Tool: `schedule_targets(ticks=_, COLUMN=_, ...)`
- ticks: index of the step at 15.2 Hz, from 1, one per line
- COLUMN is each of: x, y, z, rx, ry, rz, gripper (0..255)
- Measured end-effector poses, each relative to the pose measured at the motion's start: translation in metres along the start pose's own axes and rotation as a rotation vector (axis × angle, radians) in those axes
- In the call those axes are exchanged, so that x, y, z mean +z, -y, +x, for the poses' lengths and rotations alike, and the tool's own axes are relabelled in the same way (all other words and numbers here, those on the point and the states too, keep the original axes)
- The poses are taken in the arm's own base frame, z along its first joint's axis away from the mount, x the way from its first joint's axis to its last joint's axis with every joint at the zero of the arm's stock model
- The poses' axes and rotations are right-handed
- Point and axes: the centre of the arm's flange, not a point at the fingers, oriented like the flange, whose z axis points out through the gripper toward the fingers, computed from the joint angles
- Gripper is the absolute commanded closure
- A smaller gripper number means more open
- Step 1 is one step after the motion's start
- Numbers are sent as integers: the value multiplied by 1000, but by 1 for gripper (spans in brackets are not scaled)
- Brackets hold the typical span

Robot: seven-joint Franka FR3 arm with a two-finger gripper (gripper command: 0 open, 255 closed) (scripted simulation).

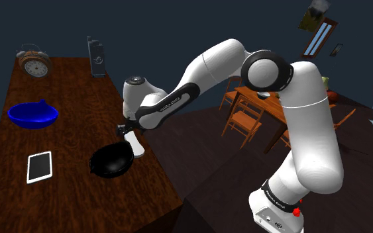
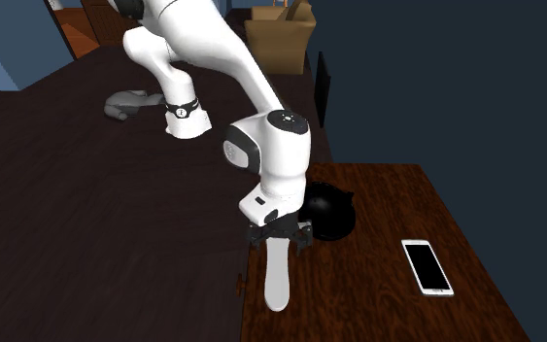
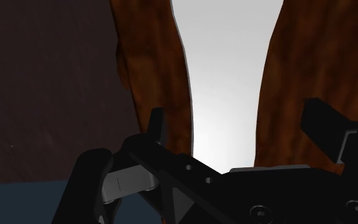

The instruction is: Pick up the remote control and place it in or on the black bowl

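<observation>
**Ana:** Shoulder view first. Where is the remote control [image 1: 136, 144]?

**Ben:** It is white. It lies on the brown surface [image 1: 65, 99], by the long edge nearest the arm's stand. The black bowl [image 1: 112, 161] sits just beside it. The tool [image 1: 125, 131] is right over it. The arm hides a lot, so I can't be sure from here if they touch.

**Ana:** Now the second exterior view.

**Ben:** The remote control [image 2: 279, 277] is long and thin. It lies along that same edge and sticks out from under the tool [image 2: 279, 233]. The tool is over the middle of the remote control. A phone [image 2: 427, 267] lies well apart, toward the other long edge.

**Ana:** And the wrist view?

**Ben:** The two fingers [image 3: 156, 124] stand wide apart. The remote control [image 3: 225, 76] runs between them, with brown wood showing on each side. So the tool is open and holds nothing.

**Ana:** How will it feel to lift?

**Ben:** I think light and stiff, so it won't bend. Its smooth sides may be slippery. It is long, so a grab near one end could let the other end tip down.

**Ana:** So where should it grab?

**Ben:** Across the narrow way, on the two long sides, closer to the middle if it can. Squeeze firmly and lift it flat. Then it's a short trip to the bowl.
</observation>
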Motion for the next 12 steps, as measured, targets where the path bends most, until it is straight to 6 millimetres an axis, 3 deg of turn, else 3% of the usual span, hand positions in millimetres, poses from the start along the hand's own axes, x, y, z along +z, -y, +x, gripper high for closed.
schedule_targets(ticks=5, x=26, y=1, z=2, rx=0, ry=0, rz=0, gripper=0)
schedule_targets(ticks=11, x=30, y=1, z=2, rx=0, ry=0, rz=0, gripper=0)
schedule_targets(ticks=12, x=30, y=1, z=2, rx=0, ry=0, rz=0, gripper=255)
